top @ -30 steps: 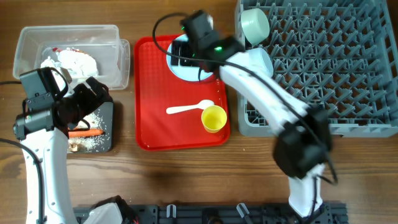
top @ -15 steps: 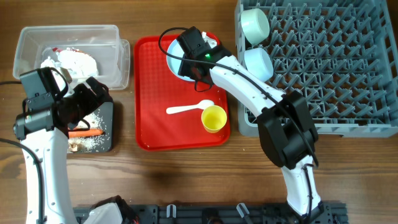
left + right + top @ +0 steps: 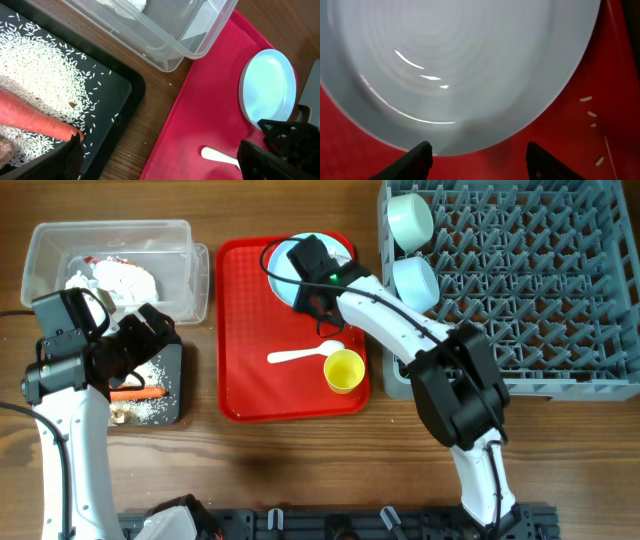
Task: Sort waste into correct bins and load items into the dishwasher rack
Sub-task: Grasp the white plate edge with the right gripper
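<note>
My right claw (image 3: 481, 159), fingers part open and empty, hangs low over the light blue plate (image 3: 460, 60) lying flat at the far end of the red tray (image 3: 240, 380), its rim crossing between my fingers just ahead; left arm (image 3: 72, 435) well apart, over the black tray (image 3: 131, 92).

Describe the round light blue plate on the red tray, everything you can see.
The round light blue plate looks glossy, like smooth plastic or glazed ceramic, with faint concentric rings and light glints; it appears empty. It lies flat, face up, at the far end of the red serving tray. The right gripper hangs open over its rim, contact unclear. A few white rice grains lie on the tray beside it.
</note>
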Tool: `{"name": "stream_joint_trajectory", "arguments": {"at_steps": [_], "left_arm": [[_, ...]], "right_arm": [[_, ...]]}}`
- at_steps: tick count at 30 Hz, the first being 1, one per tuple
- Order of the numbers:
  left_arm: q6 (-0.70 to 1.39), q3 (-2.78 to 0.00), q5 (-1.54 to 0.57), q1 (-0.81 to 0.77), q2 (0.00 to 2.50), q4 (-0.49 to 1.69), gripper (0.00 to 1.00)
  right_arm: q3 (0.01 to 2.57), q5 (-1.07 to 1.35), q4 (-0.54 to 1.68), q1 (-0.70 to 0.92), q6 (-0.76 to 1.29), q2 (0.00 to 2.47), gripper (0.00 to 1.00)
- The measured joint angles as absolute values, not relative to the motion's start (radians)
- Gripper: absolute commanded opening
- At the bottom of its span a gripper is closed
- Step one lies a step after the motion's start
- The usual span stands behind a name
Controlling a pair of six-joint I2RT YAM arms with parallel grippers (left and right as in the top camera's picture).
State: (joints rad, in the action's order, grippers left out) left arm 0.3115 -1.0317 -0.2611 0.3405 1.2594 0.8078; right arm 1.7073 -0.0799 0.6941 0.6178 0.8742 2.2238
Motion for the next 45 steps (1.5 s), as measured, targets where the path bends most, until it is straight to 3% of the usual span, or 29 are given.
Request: {"name": "stream_joint_trajectory", "arguments": {"at_steps": [3,7,14,22,25,29,34,37,40,43,45], "left_arm": [[0.311,-1.032,-0.261,0.34,1.259,0.807,1.0],[0.311,-1.032,-0.261,0.34,1.259,0.808,1.0],[0.311,-1.032,-0.261,0.34,1.259,0.808,1.0],[0.311,-1.032,-0.261,0.34,1.259,0.807,1.0],[0.311,-1.032,-0.261,0.34,1.259,0.808,1.0],[0.311,-1.032,-0.261,0.34,1.259,0.808,1.0],[0.311,-1.032,-0.261,0.34,1.259,0.807,1.0],[0.311,-1.032,-0.261,0.34,1.259,0.807,1.0],[0.311,-1.032,-0.261,0.34,1.259,0.807,1.0],[0.311,-1.032,-0.261,0.34,1.26,0.807,1.0],[0.311,-1.032,-0.261,0.34,1.259,0.807,1.0]], "right_arm": [[1.701,-0.08,0.678,0.618,0.882,2.236,0.52],[1.701,-0.08,0.67,0.618,0.891,2.237,0.28],[1.701,-0.08,0.669,0.617,0.859,2.242,0.28],[1.701,-0.066,0.653,0.617,0.768,2.243,0.38],[1.701,-0.037,0.639,0.617,0.701,2.243,0.29],[1.701,-0.022,0.637,0.616,0.66,2.243,0.04],[1.701,-0.004,0.637,0.617,0.645,2.244,0.05],[1.701,-0.001,0.638,0.617,0.645,2.244,0.14],[1.701,-0.001,0.638,0.617,0.648,2.252,0.15],[1.701,0.01,0.625,0.617,0.65,2.27,0.15],[1.701,0.015,0.619,0.617,0.65,2.27,0.08]]}}
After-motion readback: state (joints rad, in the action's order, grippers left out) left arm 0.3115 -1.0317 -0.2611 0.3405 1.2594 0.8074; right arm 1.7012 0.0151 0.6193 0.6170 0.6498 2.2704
